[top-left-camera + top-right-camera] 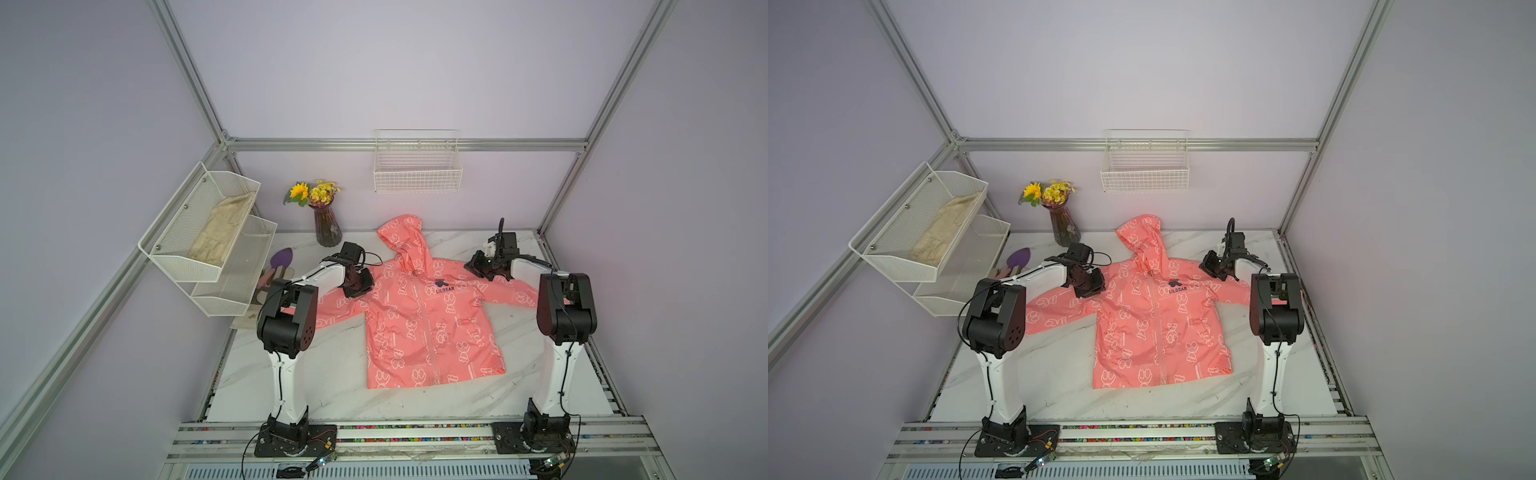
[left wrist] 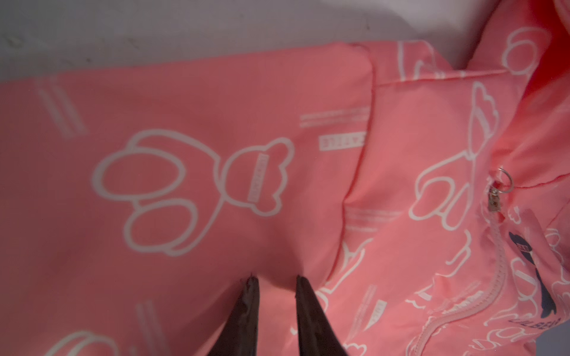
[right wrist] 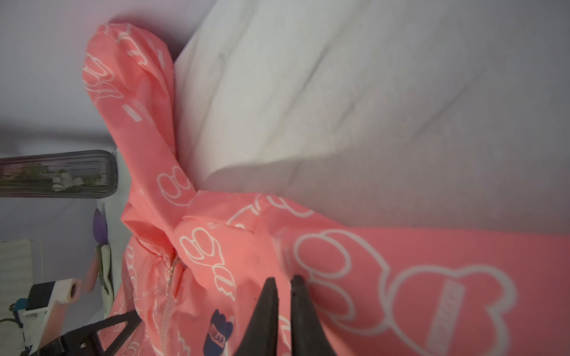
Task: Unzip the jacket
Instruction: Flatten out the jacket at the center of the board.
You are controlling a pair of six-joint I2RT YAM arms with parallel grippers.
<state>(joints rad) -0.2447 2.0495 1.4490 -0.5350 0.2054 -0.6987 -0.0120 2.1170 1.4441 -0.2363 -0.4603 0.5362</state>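
Observation:
The coral-pink jacket (image 1: 428, 332) (image 1: 1158, 328) lies flat, front up, on the marble table, hood toward the back wall. Its zipper is closed, with the metal pull (image 2: 495, 197) (image 3: 174, 265) up at the collar. My left gripper (image 1: 359, 286) (image 1: 1092, 286) (image 2: 276, 282) is down on the shoulder at the scene's left, its fingers closed in on a small bulge of fabric. My right gripper (image 1: 478, 266) (image 1: 1210, 264) (image 3: 282, 279) is on the opposite shoulder, its fingers nearly together, pinching the fabric beside the dark bear logo (image 3: 220, 334).
A dark vase with yellow flowers (image 1: 327, 230) stands behind the left arm. A white mesh shelf (image 1: 232, 286) on the left wall holds a beige cloth (image 1: 224, 228), with a purple trowel (image 1: 280, 258) below it. A wire basket (image 1: 417, 166) hangs on the back wall.

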